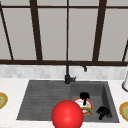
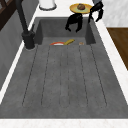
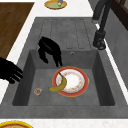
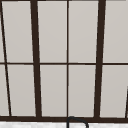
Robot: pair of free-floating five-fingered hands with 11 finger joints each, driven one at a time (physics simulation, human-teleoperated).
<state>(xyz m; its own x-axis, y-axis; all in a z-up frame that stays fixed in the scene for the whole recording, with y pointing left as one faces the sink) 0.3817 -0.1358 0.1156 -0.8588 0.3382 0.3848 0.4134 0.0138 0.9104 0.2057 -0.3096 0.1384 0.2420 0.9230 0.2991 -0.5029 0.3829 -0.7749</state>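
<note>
A large glossy red ball (image 1: 67, 115) sits nearest the front camera, at six o'clock, hiding the near rim of the dark grey stone sink (image 3: 32, 65). Just behind it, in the deep basin, a white plate with a red and patterned rim (image 3: 76, 82) lies flat on the floor, and a yellow banana (image 3: 59, 85) rests across its edge. In the right side view the banana's long axis runs from about one o'clock, where its dark stem tip lies on the plate, to seven o'clock, where its other end hangs over the rim toward a small round tan item (image 3: 38, 91) on the basin floor. The left hand (image 1: 84, 96) hovers above the plate, empty, its fingers loosely curled and pointing down. The right hand (image 1: 103, 111) hangs at four o'clock near the basin's right wall, fingers drooping, holding nothing. A good grasp would likely come straight down onto the banana's middle, fingers closing across its short axis so it does not roll off. Farther back stands a black curved faucet (image 1: 68, 72), then a dark-framed window (image 4: 67, 62). Yellow-rimmed plates (image 1: 124, 110) sit on the white counter at either side.
</note>
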